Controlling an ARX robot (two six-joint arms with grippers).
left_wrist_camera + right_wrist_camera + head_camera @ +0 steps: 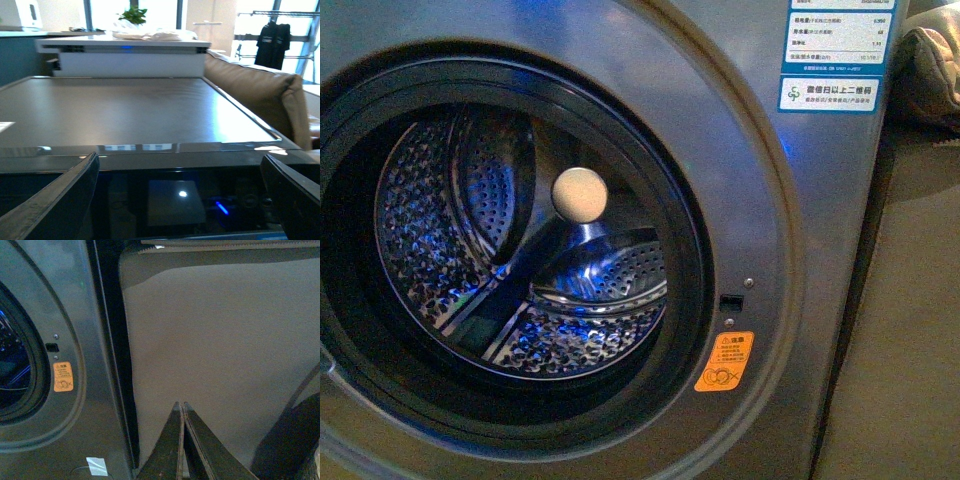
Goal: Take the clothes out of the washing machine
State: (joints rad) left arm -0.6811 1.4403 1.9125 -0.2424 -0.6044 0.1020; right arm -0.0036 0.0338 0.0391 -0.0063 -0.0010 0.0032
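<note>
Clothes cannot be seen anywhere in the machine; the drum [520, 260] of the washing machine [790, 250] shows only its perforated steel wall, its raised paddles lit with blue reflections, and a pale round ball [580, 195] near the middle of the opening.

Nearest the front camera, the dark rubber ring [685, 270] frames the round mouth, with no door across it. At about 4 o'clock from the mouth sits the orange warning sticker [724, 361], with a small dark latch slot [731, 301] just above it. At 1 o'clock, higher on the grey panel, is the blue-white label [830, 93]. Beyond the machine's right edge is the upright grey-beige side of a sofa.

The right gripper [181, 407] has its jaws pressed together, pointing at the side of the sofa beside the machine's front corner.

The left gripper [180, 165] has its jaws spread wide, holding nothing, above the machine's flat dark top [125, 110]. Further back stand the tan sofa [260, 95], a white counter [125, 50] with a green plant [132, 15], and a dark shirt [272, 42] hanging on a rack.
</note>
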